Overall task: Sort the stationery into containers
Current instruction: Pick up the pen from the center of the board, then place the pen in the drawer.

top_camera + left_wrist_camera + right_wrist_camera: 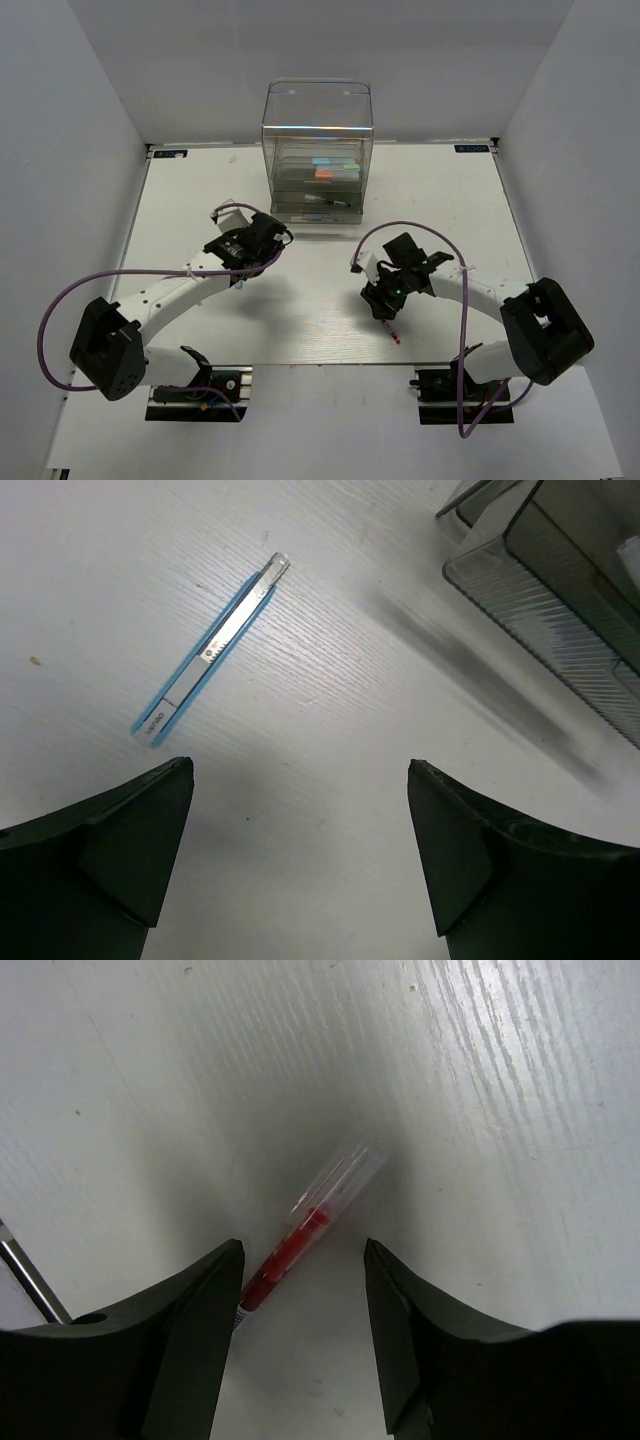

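Observation:
A clear box-shaped container (pixel 318 120) stands at the back centre, with orange and mint markers (pixel 335 172) and a dark pen (pixel 330 203) in its trays. My left gripper (pixel 262 232) hovers just in front of it, open and empty (pixel 300 780). A thin light-blue and silver stationery piece (pixel 210 650) lies on the table ahead of its left finger. In the left wrist view a tray corner (pixel 540 610) shows top right. My right gripper (pixel 303 1252) is open, low over a red pen (pixel 325 1205) with a clear cap. The pen (pixel 393 335) lies flat, close against the left finger.
A blurred dark streak (pixel 480 690) runs across the table beside the tray; I cannot tell what it is. The table's near edge (pixel 25 1275) shows at the left edge of the right wrist view. The table's near edge (pixel 320 363) lies just in front of the red pen.

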Robot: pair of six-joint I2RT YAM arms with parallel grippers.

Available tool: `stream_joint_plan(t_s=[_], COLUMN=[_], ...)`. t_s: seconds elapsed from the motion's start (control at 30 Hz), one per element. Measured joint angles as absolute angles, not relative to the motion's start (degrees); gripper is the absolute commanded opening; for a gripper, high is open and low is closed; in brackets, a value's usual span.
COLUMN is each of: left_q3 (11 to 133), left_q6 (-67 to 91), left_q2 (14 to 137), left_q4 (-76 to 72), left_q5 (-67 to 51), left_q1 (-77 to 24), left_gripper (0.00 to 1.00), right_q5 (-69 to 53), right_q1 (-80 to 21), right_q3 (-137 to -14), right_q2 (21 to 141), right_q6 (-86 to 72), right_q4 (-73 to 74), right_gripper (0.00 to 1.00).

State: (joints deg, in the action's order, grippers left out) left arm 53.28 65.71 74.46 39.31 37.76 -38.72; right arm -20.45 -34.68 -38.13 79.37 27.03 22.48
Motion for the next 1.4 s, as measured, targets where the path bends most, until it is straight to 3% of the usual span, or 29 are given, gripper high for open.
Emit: stream_joint_plan(t_s=[0.13, 0.23, 0.27, 0.43, 0.83, 1.1, 1.4], left_q3=[53.06, 52.8, 52.51, 49.95, 46.74, 45.65, 45.65], left_q6=[63.4, 61.93, 61.45, 58.72, 55.07, 52.9, 50.85], left_q2=[74.81, 75.7, 76.01, 76.84, 77.54, 77.58, 79.09], left_q4=[40.18, 40.16, 39.9, 38.65, 34.35, 31.94, 29.08], left_q5=[38.09, 38.02, 37.93, 36.51, 32.36, 30.33, 27.81], left_q1=[-38.72, -38.68, -38.68, -38.39, -35.81, -33.52, -30.87], left_gripper=[1.0, 1.0, 1.0, 1.0, 0.98, 0.96, 0.91], right_q5=[-16.58, -13.65, -12.95, -9.89, -3.9, -12.38, -17.39], right_q1=[-36.29, -36.97, -37.17, -37.41, -37.36, -37.36, -37.58], right_q3=[-38.68, -38.92, -39.03, -39.31, -44.45, -63.99, -82.78], right_q2=[79.99, 80.51, 80.68, 81.23, 82.35, 83.64, 97.95], right_q6=[25.39, 24.23, 23.97, 22.63, 30.87, 44.1, 52.66], right_q4=[21.85, 20.99, 20.75, 19.35, 18.83, 19.27, 19.22], right_gripper=[0.47, 0.3, 0.21, 0.0, 0.0, 0.0, 0.0])
